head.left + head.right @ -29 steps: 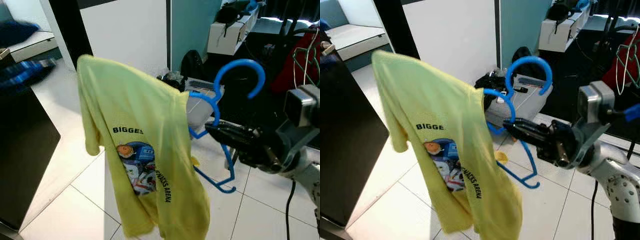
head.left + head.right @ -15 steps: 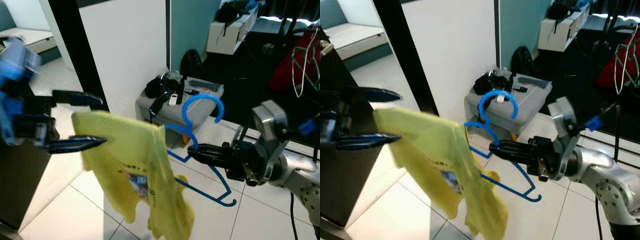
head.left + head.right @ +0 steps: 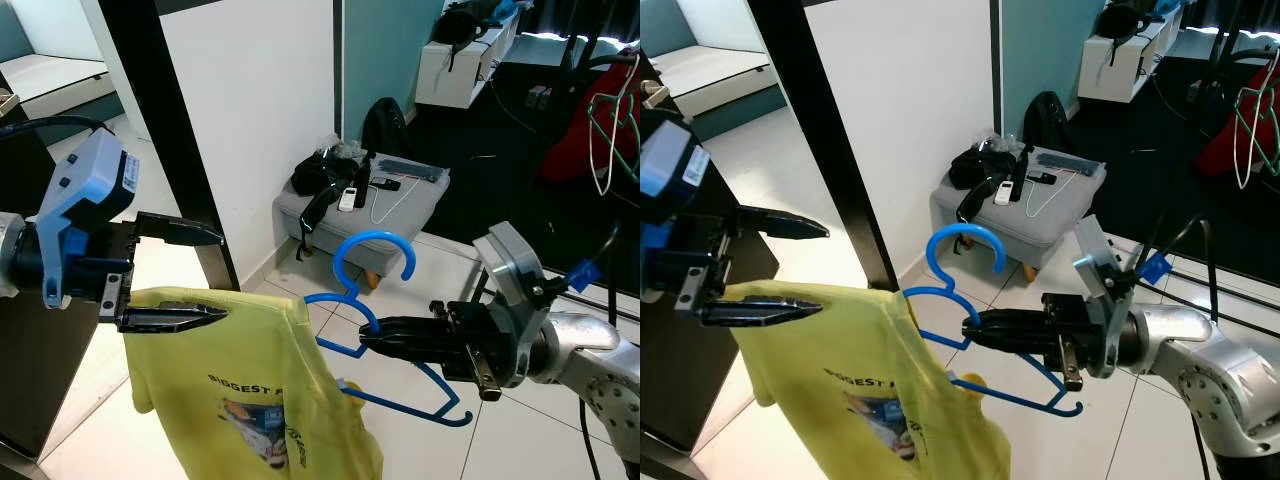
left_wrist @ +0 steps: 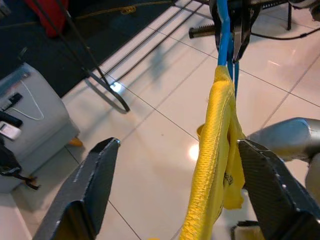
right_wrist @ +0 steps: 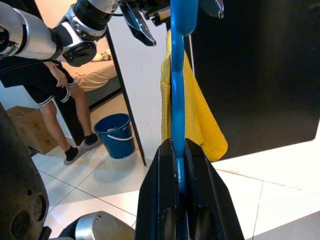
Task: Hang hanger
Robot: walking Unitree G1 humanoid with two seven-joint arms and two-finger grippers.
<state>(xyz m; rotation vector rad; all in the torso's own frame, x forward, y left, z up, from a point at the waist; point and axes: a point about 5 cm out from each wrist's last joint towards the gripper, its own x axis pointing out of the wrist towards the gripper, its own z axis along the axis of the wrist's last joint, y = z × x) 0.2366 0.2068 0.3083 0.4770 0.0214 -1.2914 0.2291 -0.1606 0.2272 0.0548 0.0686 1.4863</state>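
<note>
A blue plastic hanger (image 3: 375,250) carries a yellow printed T-shirt (image 3: 250,390) that droops from its left arm. My right gripper (image 3: 366,345) is shut on the hanger just below the hook, holding it out in front of me; the right wrist view shows its fingers (image 5: 160,200) clamped on the blue bar (image 5: 177,100). My left gripper (image 3: 225,276) is open at the shirt's shoulder, its lower finger (image 3: 170,318) along the top edge of the cloth. In the left wrist view the yellow shirt (image 4: 212,150) hangs between the spread fingers (image 4: 85,190).
A grey stool (image 3: 400,200) with black items, a remote and a cable stands ahead by a black door frame (image 3: 170,140). A red garment and wire hangers (image 3: 600,110) hang at the upper right. A person's legs (image 5: 55,115) and a blue bucket (image 5: 115,140) are nearby.
The shirt on its hanger has come down from high in front of the camera. My left gripper has come in from the left, open, up to the shirt's shoulder.
</note>
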